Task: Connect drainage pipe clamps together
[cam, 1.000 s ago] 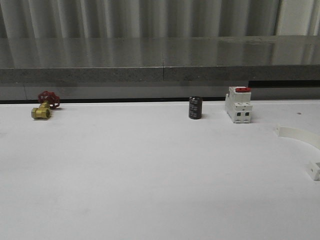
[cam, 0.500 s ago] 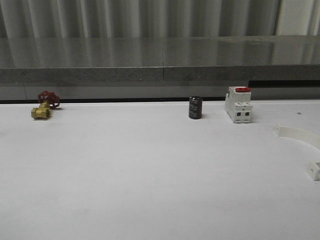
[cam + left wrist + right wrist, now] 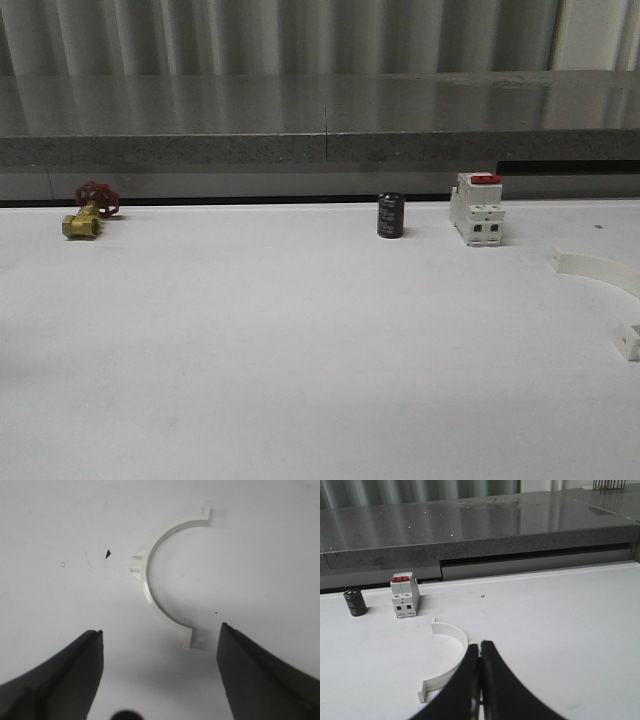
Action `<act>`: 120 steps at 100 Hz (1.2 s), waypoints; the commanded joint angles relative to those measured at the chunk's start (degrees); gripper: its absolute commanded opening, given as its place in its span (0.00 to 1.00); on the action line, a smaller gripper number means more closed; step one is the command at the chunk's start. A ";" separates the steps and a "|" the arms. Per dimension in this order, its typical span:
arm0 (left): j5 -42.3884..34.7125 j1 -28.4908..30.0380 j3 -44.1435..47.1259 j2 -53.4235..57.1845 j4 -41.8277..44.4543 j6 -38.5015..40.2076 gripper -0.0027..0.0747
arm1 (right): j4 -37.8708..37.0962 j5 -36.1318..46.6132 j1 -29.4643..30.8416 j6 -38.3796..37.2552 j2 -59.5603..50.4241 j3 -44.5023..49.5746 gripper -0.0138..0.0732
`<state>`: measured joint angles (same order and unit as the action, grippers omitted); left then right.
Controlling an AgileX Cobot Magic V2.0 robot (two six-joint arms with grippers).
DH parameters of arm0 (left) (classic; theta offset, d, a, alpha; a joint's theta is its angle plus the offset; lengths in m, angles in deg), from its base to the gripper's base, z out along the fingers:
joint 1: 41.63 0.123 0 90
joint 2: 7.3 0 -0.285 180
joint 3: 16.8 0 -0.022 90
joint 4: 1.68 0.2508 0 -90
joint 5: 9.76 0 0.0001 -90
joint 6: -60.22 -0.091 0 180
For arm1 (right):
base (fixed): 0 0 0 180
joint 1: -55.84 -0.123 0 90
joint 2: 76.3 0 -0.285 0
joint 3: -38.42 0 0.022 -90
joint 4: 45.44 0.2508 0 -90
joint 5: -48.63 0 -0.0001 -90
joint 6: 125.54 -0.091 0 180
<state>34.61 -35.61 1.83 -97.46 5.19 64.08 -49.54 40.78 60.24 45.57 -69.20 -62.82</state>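
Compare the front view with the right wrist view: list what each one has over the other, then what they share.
Front view: a brass valve with a red handwheel, far left. Right wrist view: the right gripper, jaws shut and empty. Shared: the black cylinder, the white switch with red top, one clamp half and the grey ledge.
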 commanded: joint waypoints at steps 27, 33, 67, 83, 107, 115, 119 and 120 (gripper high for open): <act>0.89 3.20 -11.39 -15.37 -0.40 0.18 0.65 | -0.20 4.57 0.08 0.22 -0.82 -0.95 0.08; 0.89 3.20 -13.04 -17.70 -0.52 0.18 0.65 | -0.20 4.57 0.08 0.22 -0.82 -0.95 0.08; 1.26 3.20 -20.33 -28.95 -2.86 0.18 0.65 | -0.20 4.57 0.08 0.22 -0.82 -0.95 0.08; -0.24 3.20 -20.56 -30.58 -3.00 0.18 0.62 | -0.20 4.57 0.08 0.22 -0.82 -0.95 0.08; -0.37 3.20 -20.56 -30.58 -3.00 0.18 0.25 | -0.20 4.57 0.08 0.22 -0.82 -0.95 0.08; -0.37 3.05 -20.56 -30.43 -3.00 0.18 0.14 | -0.20 4.57 0.08 0.22 -0.82 -0.95 0.08; -0.49 2.67 -20.56 -29.87 -3.00 0.18 0.12 | -0.20 4.57 0.08 0.22 -0.82 -0.95 0.08; -0.59 2.45 -20.56 -29.62 -3.00 0.18 0.11 | -0.20 4.57 0.08 0.22 -0.82 -0.95 0.08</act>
<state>35.43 -32.57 -17.06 -130.96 2.57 64.08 -49.54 40.78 60.24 45.57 -69.20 -62.82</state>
